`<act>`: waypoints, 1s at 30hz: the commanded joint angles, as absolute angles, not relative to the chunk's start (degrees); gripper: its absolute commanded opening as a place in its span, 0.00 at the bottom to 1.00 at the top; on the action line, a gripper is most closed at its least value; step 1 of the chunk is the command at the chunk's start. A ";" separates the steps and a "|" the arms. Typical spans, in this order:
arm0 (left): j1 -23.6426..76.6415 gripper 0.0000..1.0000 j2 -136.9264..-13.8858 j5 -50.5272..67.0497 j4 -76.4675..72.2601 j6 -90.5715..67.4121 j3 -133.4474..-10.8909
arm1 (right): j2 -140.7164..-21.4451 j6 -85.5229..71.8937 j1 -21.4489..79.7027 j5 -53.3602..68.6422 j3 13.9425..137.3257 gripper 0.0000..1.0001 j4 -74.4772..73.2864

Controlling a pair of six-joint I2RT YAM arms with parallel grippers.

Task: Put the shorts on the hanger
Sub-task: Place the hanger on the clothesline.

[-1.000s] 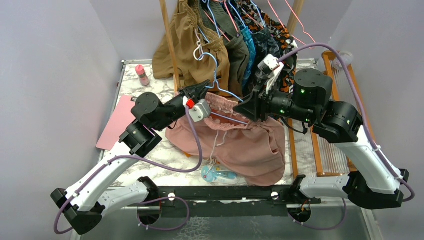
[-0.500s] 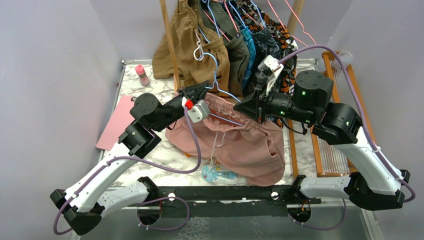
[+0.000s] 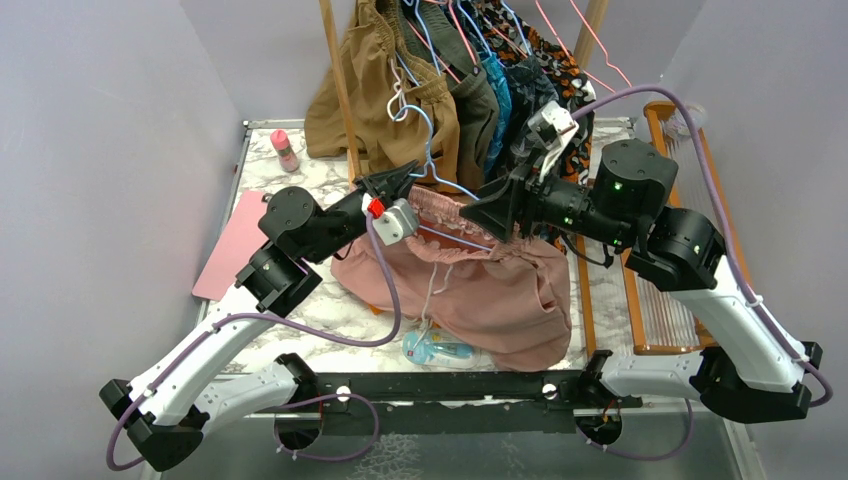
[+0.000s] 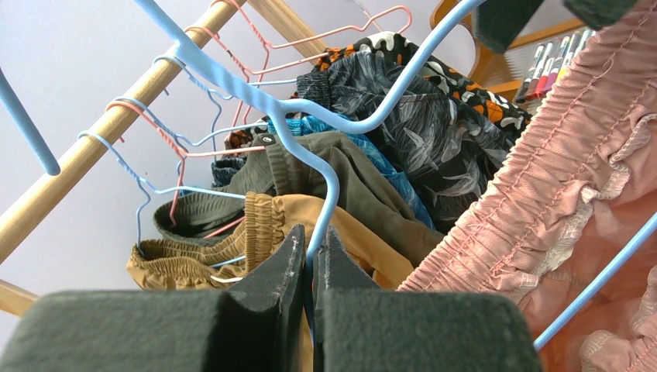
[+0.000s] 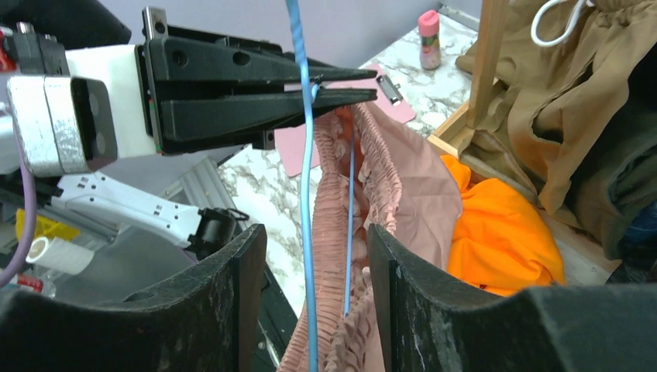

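Shorts: the shorts [image 3: 480, 290] are dusty pink woven cloth, baggy and creased. They are heaped at the centre of the top view, with the ribbed, gathered waistband raised and a white drawstring dangling.
Hanger: the hanger [image 3: 428, 135] is thin, smooth light blue wire with a curved hook and slanting shoulders, held upright just above the waistband. In the right wrist view one wire runs down between the waistband's folds.
Left gripper: the left gripper [image 4: 311, 236] has its tapered black fingers pinched together on the hanger's left shoulder.
Right gripper: the right gripper [image 5: 314, 240] has its jaws apart. Blue wire and ruffled waistband pass between them, and it grips nothing.
Table: the table [image 3: 300, 180] has white marbled veining.
Rack: the wooden rail [image 4: 108, 128], in the upper left of the left wrist view, carries pink wire hangers [image 4: 310, 39] and brown shorts [image 3: 400, 90].
Orange shorts: the orange shorts [image 5: 503, 232] are bright and crumpled, at the right of the right wrist view.
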State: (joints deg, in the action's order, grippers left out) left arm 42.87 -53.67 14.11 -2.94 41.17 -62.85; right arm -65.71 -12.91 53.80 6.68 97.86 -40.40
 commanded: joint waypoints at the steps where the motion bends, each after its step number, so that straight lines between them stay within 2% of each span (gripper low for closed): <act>1: 43.07 0.00 -52.67 15.26 -6.77 39.55 -63.24 | -66.16 -15.25 54.05 3.18 99.17 0.54 -35.49; 3: 43.06 0.00 -52.86 15.29 -6.83 39.46 -63.28 | -66.74 -15.30 54.04 2.62 99.40 0.53 -34.78; 12: 43.07 0.00 -53.18 15.03 -6.93 39.59 -63.17 | -66.91 -15.44 54.03 5.35 95.98 0.33 -31.51; 15: 43.00 0.00 -53.52 14.94 -6.95 39.73 -63.23 | -66.75 -15.65 54.05 5.27 95.10 0.22 -30.61; 19: 43.06 0.00 -54.08 15.10 -7.30 39.64 -63.37 | -66.88 -15.73 53.98 6.07 94.63 0.21 -30.05; 24: 43.03 0.00 -54.40 15.16 -7.47 39.63 -63.36 | -66.72 -15.38 54.05 5.93 93.98 0.25 -29.80; 25: 43.02 0.00 -54.40 15.12 -7.48 39.70 -63.37 | -66.67 -15.24 54.03 5.74 93.89 0.22 -29.75; 28: 43.02 0.00 -54.51 14.90 -7.54 39.79 -63.28 | -66.56 -15.09 53.98 5.59 93.74 0.02 -29.71; 30: 43.06 0.00 -54.64 14.85 -7.58 39.81 -63.19 | -66.45 -15.10 54.01 5.65 93.52 0.01 -29.54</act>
